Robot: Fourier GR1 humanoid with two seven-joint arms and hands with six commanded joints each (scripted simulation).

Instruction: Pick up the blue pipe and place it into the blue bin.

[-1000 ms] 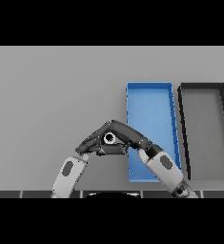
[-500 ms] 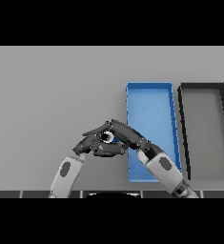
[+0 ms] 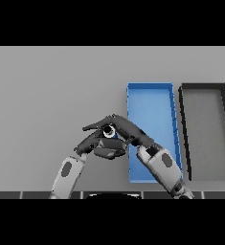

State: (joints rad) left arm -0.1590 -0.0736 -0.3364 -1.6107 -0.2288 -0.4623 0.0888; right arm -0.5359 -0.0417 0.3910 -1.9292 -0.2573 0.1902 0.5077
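The blue pipe (image 3: 108, 130) shows end-on as a pale ring with a dark bore, just left of the blue bin (image 3: 150, 98). My right hand (image 3: 128, 132) reaches in from the lower right, and its fingers and thumb curl round the pipe. My left hand (image 3: 92, 142) comes from the lower left and lies close under the pipe, its fingers relaxed and stretched toward the right hand. Most of the pipe's blue body is hidden by the two hands. The bin holds nothing that I can see.
A black bin (image 3: 205, 91) stands right of the blue one, almost touching it. My right forearm (image 3: 159, 165) lies over the blue bin's near right corner. Grey table (image 3: 51, 91) spreads to the left and behind.
Both hands, together with the pipe, have shifted slightly left and a little farther from me. The right hand's hold looks unchanged.
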